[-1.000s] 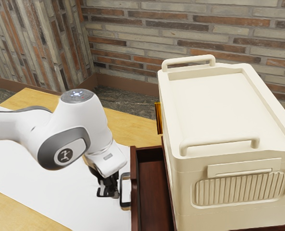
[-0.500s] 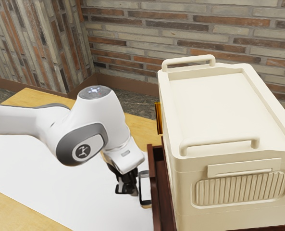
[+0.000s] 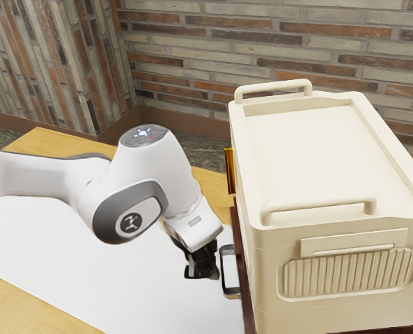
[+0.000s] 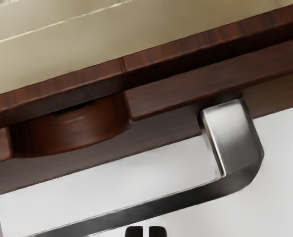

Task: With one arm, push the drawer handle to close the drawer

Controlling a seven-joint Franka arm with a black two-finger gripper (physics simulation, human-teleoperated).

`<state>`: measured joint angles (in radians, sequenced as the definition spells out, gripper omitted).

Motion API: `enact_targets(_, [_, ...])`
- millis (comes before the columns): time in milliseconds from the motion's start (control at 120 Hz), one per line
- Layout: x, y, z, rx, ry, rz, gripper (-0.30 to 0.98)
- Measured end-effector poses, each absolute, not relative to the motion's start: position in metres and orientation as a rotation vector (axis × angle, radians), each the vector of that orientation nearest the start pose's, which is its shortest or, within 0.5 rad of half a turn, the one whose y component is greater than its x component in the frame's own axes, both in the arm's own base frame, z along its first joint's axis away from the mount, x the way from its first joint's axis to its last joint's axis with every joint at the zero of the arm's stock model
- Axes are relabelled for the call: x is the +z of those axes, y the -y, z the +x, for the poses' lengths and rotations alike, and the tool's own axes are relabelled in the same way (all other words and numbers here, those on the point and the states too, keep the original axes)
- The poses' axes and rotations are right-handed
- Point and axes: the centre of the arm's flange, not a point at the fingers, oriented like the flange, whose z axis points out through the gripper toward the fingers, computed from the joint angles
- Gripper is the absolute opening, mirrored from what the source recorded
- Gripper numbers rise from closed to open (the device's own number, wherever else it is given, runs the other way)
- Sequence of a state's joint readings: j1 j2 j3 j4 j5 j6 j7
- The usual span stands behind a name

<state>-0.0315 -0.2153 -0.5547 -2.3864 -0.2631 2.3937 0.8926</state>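
Drawer [image 4: 186,94] sits nearly home beneath the cream box [image 3: 331,153], the wrist view giving me the scooped notch [image 4: 77,131] in its front and a narrow dark slot above, both lost to the exterior view, which instead shows the box's whole top. From the exterior view's left the arm [image 3: 129,188] bends over and down, its gripper [image 3: 205,270] tilted just beside the handle [image 3: 228,271], fingers drawn together to a thin gap, grasping nothing. White sheet [image 3: 67,257] covers much of the pale wood table [image 3: 39,303], near a brick wall [image 3: 192,56].
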Motion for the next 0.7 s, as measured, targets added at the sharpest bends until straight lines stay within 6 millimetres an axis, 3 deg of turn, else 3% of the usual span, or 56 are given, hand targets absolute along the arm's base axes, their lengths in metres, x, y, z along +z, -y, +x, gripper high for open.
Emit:
enact_targets(283, [0.414,0.280,0.406,-0.419,-1.919,-2.504,-0.10])
enact_targets(433, [0.416,0.270,0.399,-0.410,-1.888,-2.503,-0.10])
enact_targets(617, [0.422,0.253,0.404,-0.307,-1.820,-2.577,0.28])
enact_targets(700, [0.460,0.254,0.407,-0.328,-1.776,-2.591,0.41])
